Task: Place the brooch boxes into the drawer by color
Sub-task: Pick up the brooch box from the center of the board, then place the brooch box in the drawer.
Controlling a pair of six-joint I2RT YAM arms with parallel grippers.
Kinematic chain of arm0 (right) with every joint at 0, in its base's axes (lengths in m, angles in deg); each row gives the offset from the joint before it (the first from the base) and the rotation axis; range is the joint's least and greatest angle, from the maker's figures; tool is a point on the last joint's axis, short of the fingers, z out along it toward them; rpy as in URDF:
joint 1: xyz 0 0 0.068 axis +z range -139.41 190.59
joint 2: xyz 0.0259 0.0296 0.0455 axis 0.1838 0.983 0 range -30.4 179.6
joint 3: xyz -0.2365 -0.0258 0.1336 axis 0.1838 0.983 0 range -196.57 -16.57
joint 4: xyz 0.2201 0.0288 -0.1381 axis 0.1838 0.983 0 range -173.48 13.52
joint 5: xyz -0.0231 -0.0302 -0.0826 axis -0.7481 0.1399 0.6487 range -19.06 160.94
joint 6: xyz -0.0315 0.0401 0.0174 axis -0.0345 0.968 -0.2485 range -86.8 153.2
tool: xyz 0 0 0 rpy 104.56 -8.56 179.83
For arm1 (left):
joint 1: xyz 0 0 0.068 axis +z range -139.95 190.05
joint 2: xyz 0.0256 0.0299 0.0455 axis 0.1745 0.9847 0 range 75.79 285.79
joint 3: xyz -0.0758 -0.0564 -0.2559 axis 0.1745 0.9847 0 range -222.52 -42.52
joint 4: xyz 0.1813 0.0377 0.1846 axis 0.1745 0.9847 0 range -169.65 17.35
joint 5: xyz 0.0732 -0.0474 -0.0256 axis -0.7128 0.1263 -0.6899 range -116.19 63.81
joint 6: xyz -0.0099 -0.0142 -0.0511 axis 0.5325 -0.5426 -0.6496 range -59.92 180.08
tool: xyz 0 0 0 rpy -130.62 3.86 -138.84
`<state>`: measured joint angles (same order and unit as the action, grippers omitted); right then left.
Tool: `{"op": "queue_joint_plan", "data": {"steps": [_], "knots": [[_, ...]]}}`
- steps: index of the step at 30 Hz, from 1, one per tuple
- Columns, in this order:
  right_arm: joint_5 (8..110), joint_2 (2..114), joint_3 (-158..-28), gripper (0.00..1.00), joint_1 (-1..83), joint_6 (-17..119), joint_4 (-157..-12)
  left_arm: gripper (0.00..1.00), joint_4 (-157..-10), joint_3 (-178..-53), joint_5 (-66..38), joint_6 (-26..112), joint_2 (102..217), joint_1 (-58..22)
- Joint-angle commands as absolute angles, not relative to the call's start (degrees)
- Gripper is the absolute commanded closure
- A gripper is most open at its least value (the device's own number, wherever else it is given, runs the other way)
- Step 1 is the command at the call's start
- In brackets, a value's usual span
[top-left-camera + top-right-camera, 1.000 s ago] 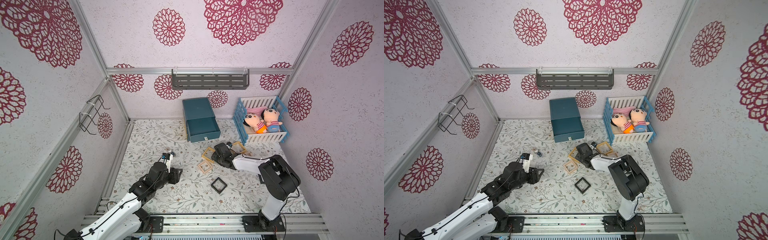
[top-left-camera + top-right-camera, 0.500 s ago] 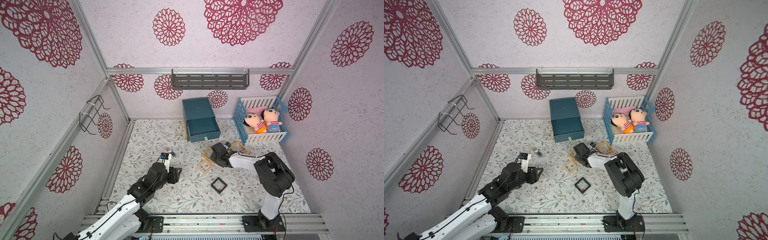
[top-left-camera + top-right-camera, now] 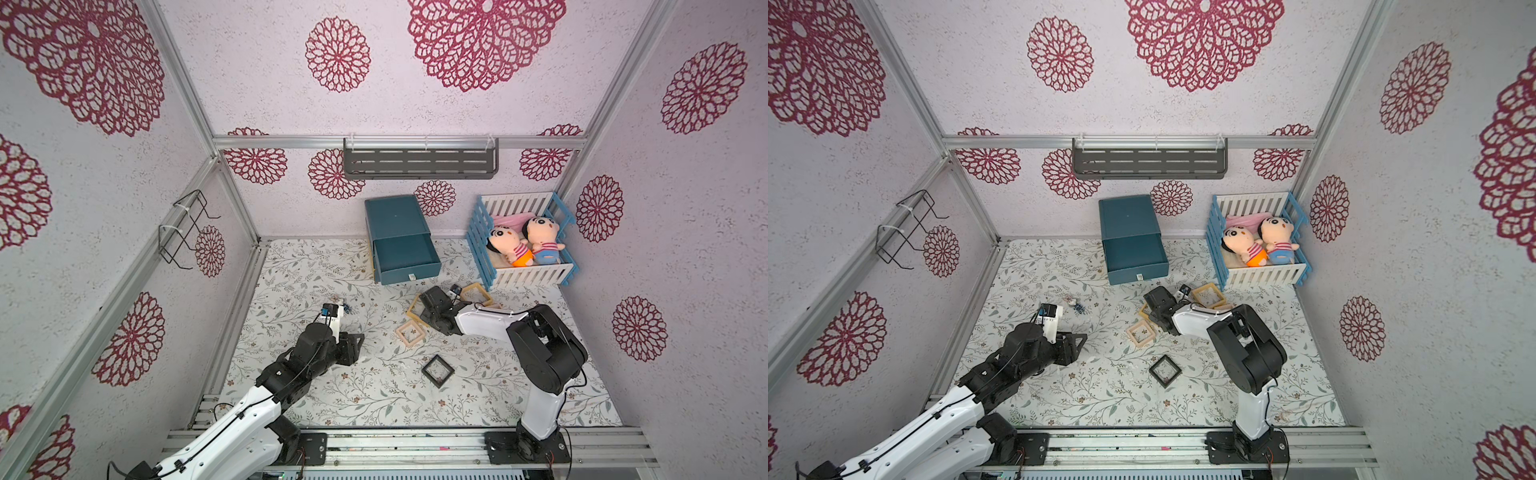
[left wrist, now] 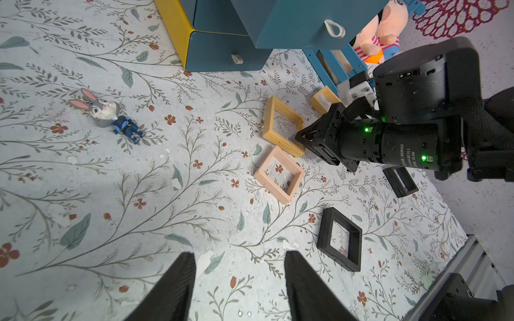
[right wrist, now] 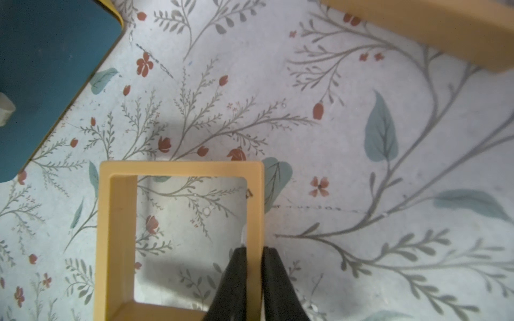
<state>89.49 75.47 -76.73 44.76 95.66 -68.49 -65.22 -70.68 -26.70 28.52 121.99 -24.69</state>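
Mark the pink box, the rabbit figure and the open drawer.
Pink box (image 4: 279,175): left wrist view, clear centre.
Rabbit figure (image 4: 101,109): left wrist view, head.
Open drawer (image 3: 405,253): a top view, bare inner floor.

Teal chest (image 3: 392,214): top drawer (image 3: 405,257) pulled out, lower ones shut. All boxes square frames, clear centres, on floor before chest.
Yellow box (image 4: 283,129) nearest chest front, one side pinched by right gripper (image 5: 254,250).
Second yellow box (image 4: 324,102) close by.
Pink box (image 4: 279,175) flat, just farther out.
Black box (image 4: 340,243) and second black box (image 4: 400,182) farthest, apart.
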Motion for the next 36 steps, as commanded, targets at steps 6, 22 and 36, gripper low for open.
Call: {"op": "queue_joint_plan", "data": {"steps": [6,22,36], "knots": [[93.88,72.05,-79.01,1.0,45.04,90.42,-61.03,0.42,-65.52,-72.46,-25.41,28.65,122.37,-25.2],[95.81,56.14,-77.83,1.0,45.04,77.38,-45.65,0.43,-64.41,-78.03,-21.57,32.06,125.57,-26.63],[96.25,45.64,-87.48,1.0,44.87,72.73,-29.27,0.43,-63.82,-89.03,-21.89,34.28,132.31,-32.1]]}}
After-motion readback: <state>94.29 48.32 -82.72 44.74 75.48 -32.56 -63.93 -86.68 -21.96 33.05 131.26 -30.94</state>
